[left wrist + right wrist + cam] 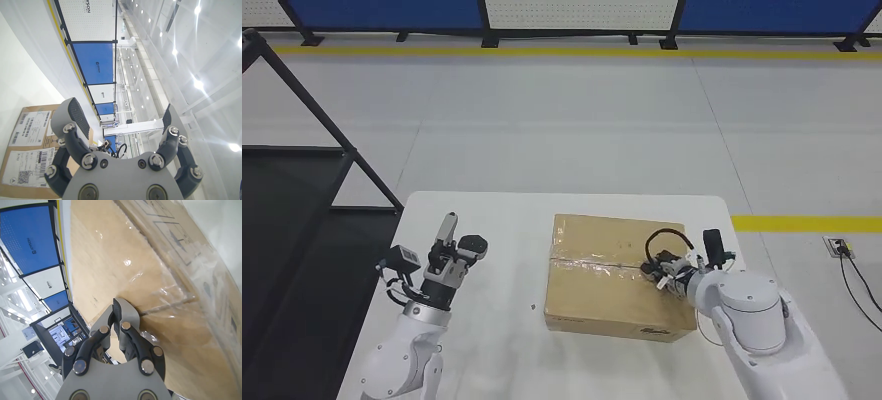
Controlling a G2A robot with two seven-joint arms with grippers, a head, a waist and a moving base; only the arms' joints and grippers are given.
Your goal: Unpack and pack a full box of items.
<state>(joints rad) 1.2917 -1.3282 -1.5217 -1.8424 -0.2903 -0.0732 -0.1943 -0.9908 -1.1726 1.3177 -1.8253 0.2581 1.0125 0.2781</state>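
A brown cardboard box lies closed on the white table, sealed with clear tape along its top seam. My right gripper rests on the box top near its right end, shut, its tips against the crinkled tape over the cardboard. I cannot tell if tape is pinched between them. My left gripper is held above the table to the left of the box, open and holding nothing. The box's labelled side lies beyond it.
A black metal frame stands off the table's left side. A small speck lies on the table near the box's left front corner. Bare tabletop stretches between the left arm and the box.
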